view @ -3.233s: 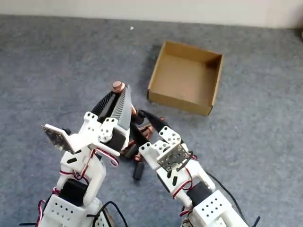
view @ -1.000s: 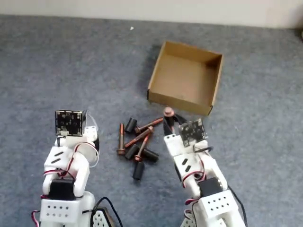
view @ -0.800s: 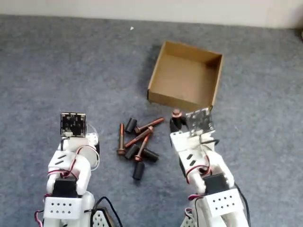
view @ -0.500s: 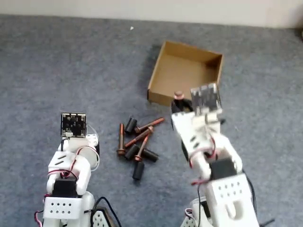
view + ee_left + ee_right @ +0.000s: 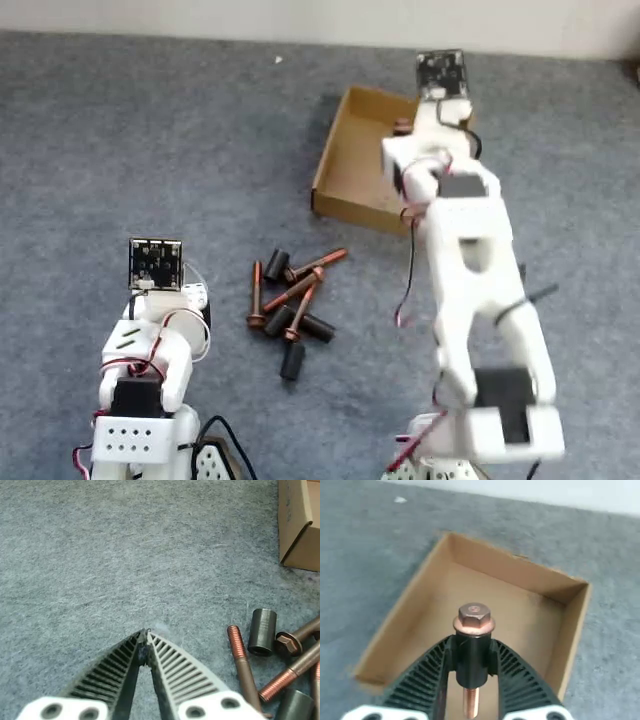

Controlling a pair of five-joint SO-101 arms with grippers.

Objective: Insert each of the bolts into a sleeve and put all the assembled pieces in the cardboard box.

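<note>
Looking down on the grey worktop (image 5: pixel 120 130), we have both arms in play. The right arm (image 5: pixel 470 260) is stretched long across it, all the way out to the cardboard box (image 5: pixel 350 212), while the left arm (image 5: pixel 140 350) sits folded up close to its base. That box is open at the top, with a bare brown floor.

Down to the hands now. The right hand (image 5: pixel 471 649) hangs over the open box, and its fingers are clamped on a dark sleeve (image 5: pixel 471 662) held upright. A copper bolt (image 5: pixel 474 617) runs through that sleeve, hex head on top and threaded tip poking out below. So we have one assembled piece, gripped above the box floor.

The left hand (image 5: pixel 145 636) is pinched closed with nothing between its fingertips. It is low over bare worktop, just beside the loose pile.

That pile lies between the two arm bases, short of the box. It is several copper bolts (image 5: pixel 300 287) crossed over one another, with dark sleeves (image 5: pixel 277 263) scattered among them, one off on its own nearest the bases.
</note>
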